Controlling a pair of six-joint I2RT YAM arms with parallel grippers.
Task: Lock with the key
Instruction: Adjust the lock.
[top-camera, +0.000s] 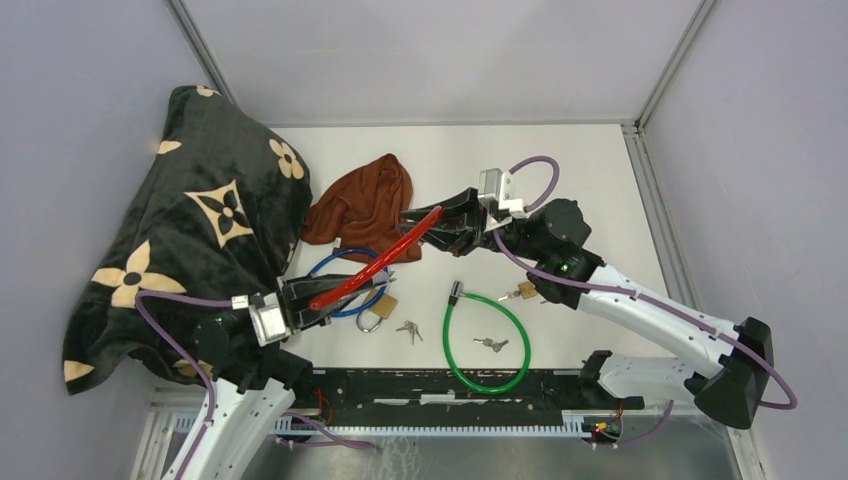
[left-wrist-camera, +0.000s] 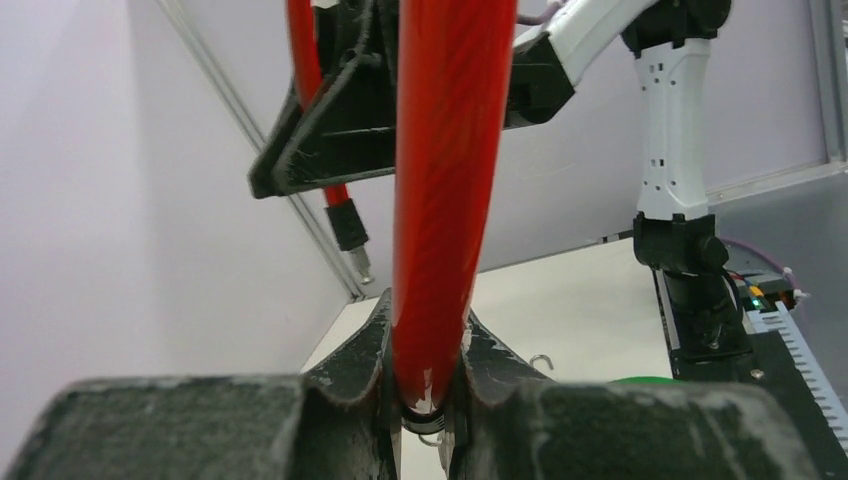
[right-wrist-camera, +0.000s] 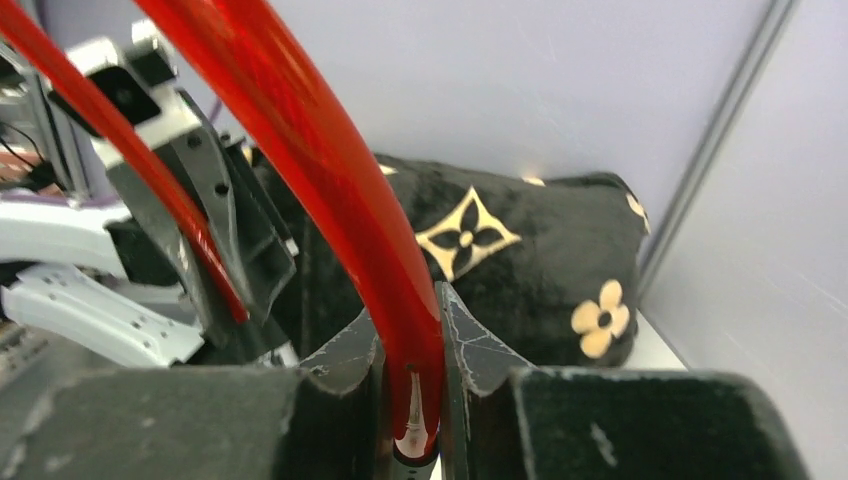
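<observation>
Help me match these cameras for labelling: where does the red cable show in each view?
Top external: red cable, a diagonal left of centre.
Left wrist: red cable, upright at centre, from the top edge nearly to the bottom.
Right wrist: red cable, arcing from upper left down to bottom centre.
Shared landmark: left claw, gripping the cable in all three.

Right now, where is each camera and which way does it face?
Top external: above and behind the bases, looking down at the table; left arm and right arm show, red cable between them.
Left wrist: on the left arm, looking along the cable toward the right arm; own jaws clamp it.
Right wrist: looks back toward the left arm and patterned blanket; own jaws clamp the cable.
Shared: the red cable, in all three.
</observation>
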